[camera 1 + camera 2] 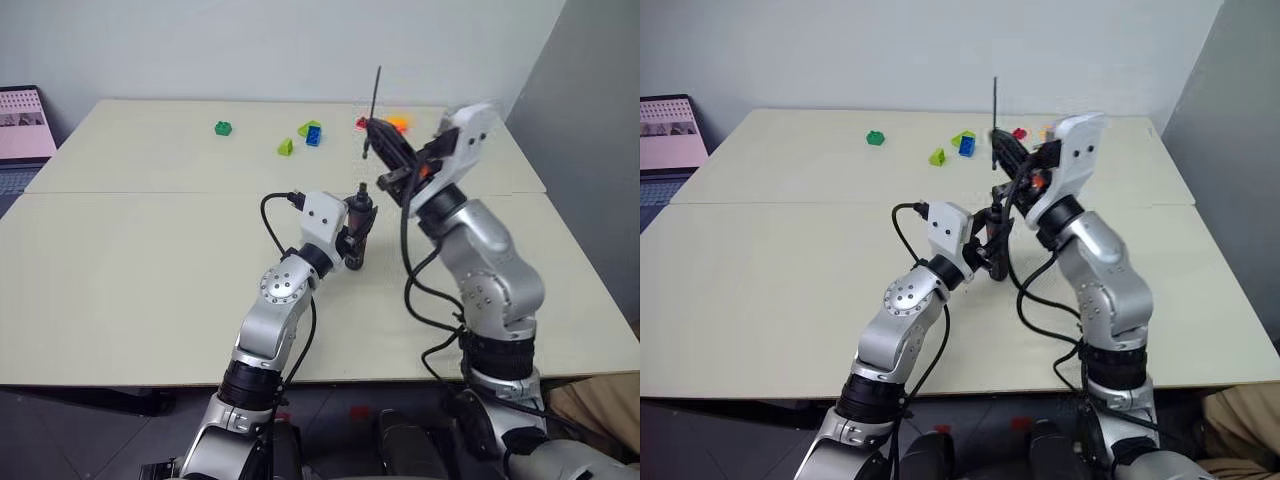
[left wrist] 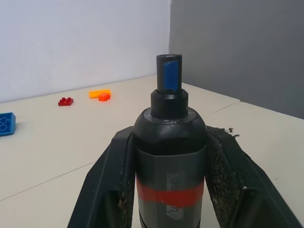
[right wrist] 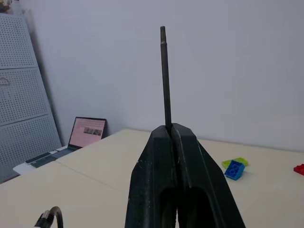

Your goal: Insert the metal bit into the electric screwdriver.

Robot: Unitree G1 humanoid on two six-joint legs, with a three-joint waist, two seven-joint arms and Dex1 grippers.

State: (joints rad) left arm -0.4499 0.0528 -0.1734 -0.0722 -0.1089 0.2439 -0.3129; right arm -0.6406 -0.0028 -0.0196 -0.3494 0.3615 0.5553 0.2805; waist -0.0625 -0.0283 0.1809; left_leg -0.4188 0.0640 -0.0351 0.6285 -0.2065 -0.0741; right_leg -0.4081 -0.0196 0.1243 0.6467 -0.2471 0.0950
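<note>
We see our left fingers (image 2: 118, 185) squeezed tight on the electric screwdriver (image 2: 169, 156), which stands up above the counter (image 1: 130, 270). Our left wrist view shows its red band and blue tip. At about 12 o'clock from it, our right fingers (image 3: 183, 156) pinch the metal bit (image 3: 165, 76), pointing up. Our right wrist view shows a laptop (image 3: 87, 131).

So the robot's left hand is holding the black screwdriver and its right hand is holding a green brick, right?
Not quite. The left gripper does hold the electric screwdriver, but the right gripper is shut on the metal bit, a thin grey rod, not a green brick. The right wrist view shows it. The green brick lies far off on the table.
</note>
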